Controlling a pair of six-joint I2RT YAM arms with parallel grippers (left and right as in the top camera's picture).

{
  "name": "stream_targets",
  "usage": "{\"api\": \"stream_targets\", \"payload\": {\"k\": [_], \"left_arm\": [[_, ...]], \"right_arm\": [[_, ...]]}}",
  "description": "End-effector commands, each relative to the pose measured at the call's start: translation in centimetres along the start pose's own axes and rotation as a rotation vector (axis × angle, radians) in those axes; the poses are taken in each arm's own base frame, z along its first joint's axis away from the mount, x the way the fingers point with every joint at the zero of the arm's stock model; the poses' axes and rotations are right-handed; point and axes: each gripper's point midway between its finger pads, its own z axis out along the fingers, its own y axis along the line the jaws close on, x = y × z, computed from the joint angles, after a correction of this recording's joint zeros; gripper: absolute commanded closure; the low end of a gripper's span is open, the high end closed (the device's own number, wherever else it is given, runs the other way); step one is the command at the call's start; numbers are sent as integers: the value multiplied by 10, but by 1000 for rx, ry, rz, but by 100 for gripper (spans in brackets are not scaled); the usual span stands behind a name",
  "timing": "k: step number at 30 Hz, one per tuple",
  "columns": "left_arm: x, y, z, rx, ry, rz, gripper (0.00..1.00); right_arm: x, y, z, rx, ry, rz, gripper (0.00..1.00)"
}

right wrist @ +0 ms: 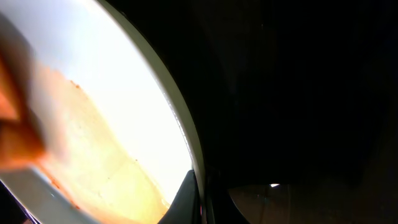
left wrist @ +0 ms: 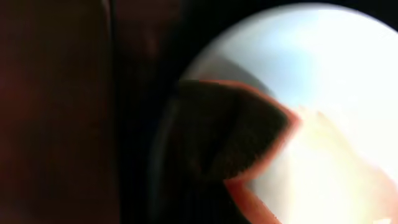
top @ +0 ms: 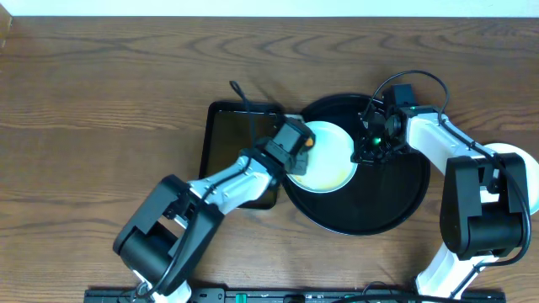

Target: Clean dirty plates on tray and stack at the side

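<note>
One pale plate with a yellowish smear lies on the left part of the round black tray. My left gripper is at the plate's left edge, shut on an orange-edged dark sponge that rests on the plate. My right gripper is shut on the plate's right rim. In the right wrist view two dark fingertips pinch the rim of the orange-smeared plate, with the black tray beyond. Another pale plate lies on the table at the far right, mostly hidden by my right arm.
A smaller rectangular dark tray lies just left of the round tray, under my left arm. The thin dark cable of my left wrist sticks out at that tray's far edge. The table is brown wood.
</note>
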Motion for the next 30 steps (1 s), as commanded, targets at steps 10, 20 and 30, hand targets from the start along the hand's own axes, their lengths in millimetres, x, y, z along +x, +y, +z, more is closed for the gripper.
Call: {"api": "stream_targets", "payload": {"k": [10,20,30], "left_arm": [[-40,15,-37,-37,-128,36,92],[-49,16,-100,-13,-160,27,92],[-19,62,-99,-132,-5,-18,92]], "right_arm": [[30,-27,21,127,108,20,99],[29,-28,21,129,104,18,99],[17,-9,23,17,61,-9,99]]}}
